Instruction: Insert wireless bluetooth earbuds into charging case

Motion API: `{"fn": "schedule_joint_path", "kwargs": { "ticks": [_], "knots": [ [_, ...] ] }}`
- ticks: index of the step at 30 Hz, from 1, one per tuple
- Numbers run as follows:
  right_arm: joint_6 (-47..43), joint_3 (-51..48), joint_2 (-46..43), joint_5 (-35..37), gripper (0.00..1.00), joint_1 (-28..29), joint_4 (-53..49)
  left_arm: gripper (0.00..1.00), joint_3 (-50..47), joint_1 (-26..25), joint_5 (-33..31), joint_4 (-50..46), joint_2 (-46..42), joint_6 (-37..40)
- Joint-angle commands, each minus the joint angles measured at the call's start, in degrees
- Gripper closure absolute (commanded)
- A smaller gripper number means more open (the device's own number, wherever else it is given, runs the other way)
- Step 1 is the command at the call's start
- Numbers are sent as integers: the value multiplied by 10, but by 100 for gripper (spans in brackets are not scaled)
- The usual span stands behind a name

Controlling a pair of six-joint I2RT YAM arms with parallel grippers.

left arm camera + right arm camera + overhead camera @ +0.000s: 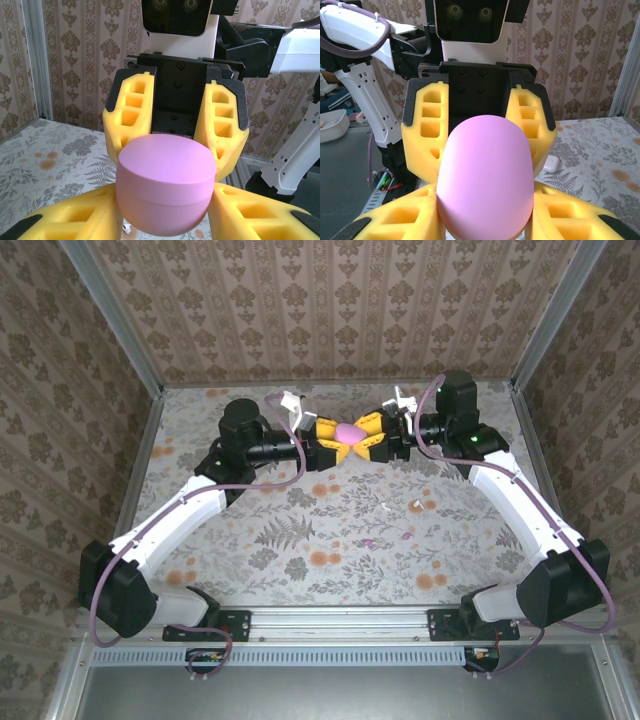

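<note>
My left gripper (pixel 164 196) and right gripper (pixel 486 190) both clamp the glossy pink oval plastic charging case (pixel 347 431). It is closed, long axis running gripper-to-gripper.

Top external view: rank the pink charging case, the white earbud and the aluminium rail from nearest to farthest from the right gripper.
1. pink charging case: between the jaws of the right gripper, mid-scene.
2. white earbud: loose on the table, right side.
3. aluminium rail: along the near edge.
</note>
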Motion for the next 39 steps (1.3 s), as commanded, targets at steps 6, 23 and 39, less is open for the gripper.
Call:
{"fn": "schedule_joint_path", "kwargs": {
  "ticks": [6, 23, 39],
  "knots": [
    [-13, 13, -9, -5, 62, 6, -12, 51, 27, -12, 17, 3, 2, 15],
    [5, 15, -7, 4, 53, 4, -9, 63, 25, -12, 13, -14, -1, 26],
    [383, -60, -83, 205, 21, -3, 105, 63, -66, -16, -147, 170, -12, -56]
  ]
}}
